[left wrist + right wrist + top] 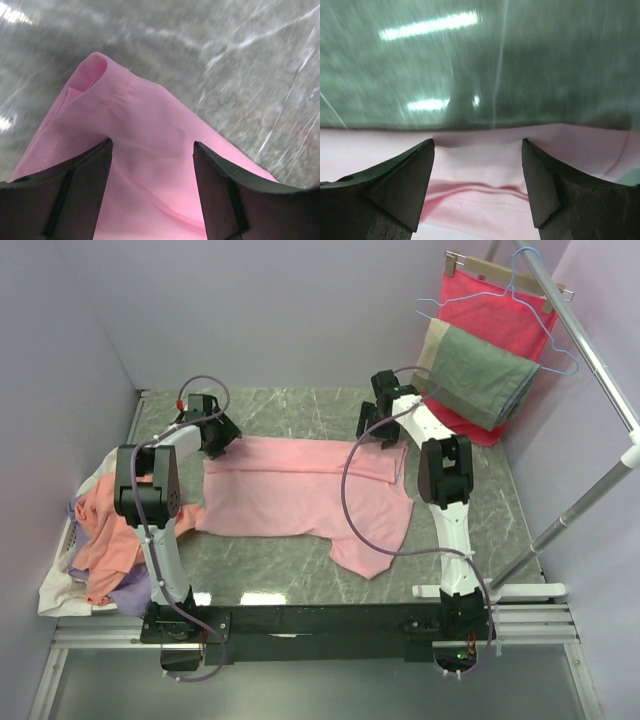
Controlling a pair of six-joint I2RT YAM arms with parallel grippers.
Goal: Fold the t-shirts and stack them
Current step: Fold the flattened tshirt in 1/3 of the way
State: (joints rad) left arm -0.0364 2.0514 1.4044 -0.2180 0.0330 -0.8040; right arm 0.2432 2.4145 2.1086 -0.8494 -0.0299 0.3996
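A plain light pink cotton t-shirt (pixel 310 490) lies spread across the grey-green marbled table (pixel 300 570), between the two arms. Its far edge looks doubled over into a long band, so the first fold appears to be begun, not finished; one sleeve and the near hem lie unfolded.

The left gripper (pixel 218 435) hovers at the shirt's far left corner, fingers well apart, holding nothing. The right gripper (pixel 382 425) sits at the far right edge, also spread wide with only loose cloth beneath.

A crumpled heap of salmon-orange, white and lilac t-shirts (pixel 100 540) waits at the table's left edge. Nothing is stacked yet; most of the work remains.
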